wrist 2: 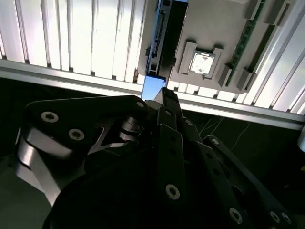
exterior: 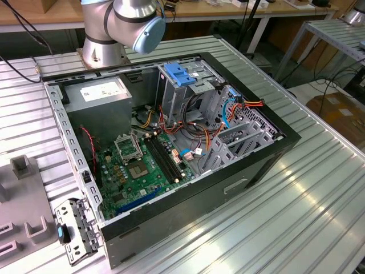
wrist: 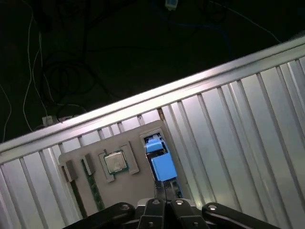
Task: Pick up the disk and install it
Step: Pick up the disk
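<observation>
The disk (wrist: pixel 161 164) stands on edge in a slot of a grey fixture tray (wrist: pixel 90 145), its blue side rail facing the camera. In the second wrist view the disk (wrist 2: pixel 167 33) shows as a dark edge with a blue end. My gripper (wrist: pixel 165 187) sits directly over it, one black finger on each side of the blue rail and pressed close. In the second wrist view the gripper (wrist 2: pixel 159 93) converges on the same blue end. The open computer case (exterior: pixel 171 142) lies on the table in the exterior view, with a metal drive cage (exterior: pixel 197 85) at its back.
On the fixture tray (wrist 2: pixel 214 28) beside the disk sit a processor chip (wrist 2: pixel 202 63) and a memory stick (wrist 2: pixel 245 33). The table edge runs close by. In the case are a power supply (exterior: pixel 105 94), a motherboard (exterior: pixel 140 165) and loose cables (exterior: pixel 228 114). The arm's base (exterior: pixel 122 23) stands behind it.
</observation>
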Motion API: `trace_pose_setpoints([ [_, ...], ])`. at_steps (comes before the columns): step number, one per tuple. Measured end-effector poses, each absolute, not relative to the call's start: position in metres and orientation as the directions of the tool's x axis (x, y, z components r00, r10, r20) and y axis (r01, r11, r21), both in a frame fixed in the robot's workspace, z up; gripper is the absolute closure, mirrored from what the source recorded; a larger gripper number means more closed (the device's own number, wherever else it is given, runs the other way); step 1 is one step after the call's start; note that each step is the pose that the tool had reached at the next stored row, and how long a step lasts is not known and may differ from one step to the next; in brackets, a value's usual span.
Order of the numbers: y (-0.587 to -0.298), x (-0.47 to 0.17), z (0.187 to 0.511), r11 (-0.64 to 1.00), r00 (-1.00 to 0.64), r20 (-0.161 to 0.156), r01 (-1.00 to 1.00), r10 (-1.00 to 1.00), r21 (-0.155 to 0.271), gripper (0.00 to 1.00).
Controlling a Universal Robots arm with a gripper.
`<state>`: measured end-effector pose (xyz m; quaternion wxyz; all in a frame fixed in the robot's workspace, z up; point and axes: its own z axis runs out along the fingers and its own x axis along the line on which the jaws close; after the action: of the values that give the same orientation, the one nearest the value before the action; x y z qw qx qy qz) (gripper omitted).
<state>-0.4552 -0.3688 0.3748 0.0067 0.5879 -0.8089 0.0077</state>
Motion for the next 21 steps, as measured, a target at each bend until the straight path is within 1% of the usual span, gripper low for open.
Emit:
trace_pose_setpoints([
  [6, -0.368, -0.458, 0.367, 0.185, -0.185, 0.020, -0.983, -0.983, -0.005, 0.89],
  [11, -0.368, -0.459, 0.357, 0.085, -0.085, 0.019, -0.996, -0.996, -0.004, 0.58],
  [13, -0.368, -0.463, 0.353, 0.077, -0.077, 0.018, -0.997, -0.997, -0.004, 0.58],
  [14, -0.368, -0.465, 0.352, 0.075, -0.075, 0.017, -0.997, -0.997, -0.005, 0.52],
  [21, -0.363, -0.471, 0.342, 0.063, -0.063, 0.009, -0.998, -0.998, -0.004, 0.52],
])
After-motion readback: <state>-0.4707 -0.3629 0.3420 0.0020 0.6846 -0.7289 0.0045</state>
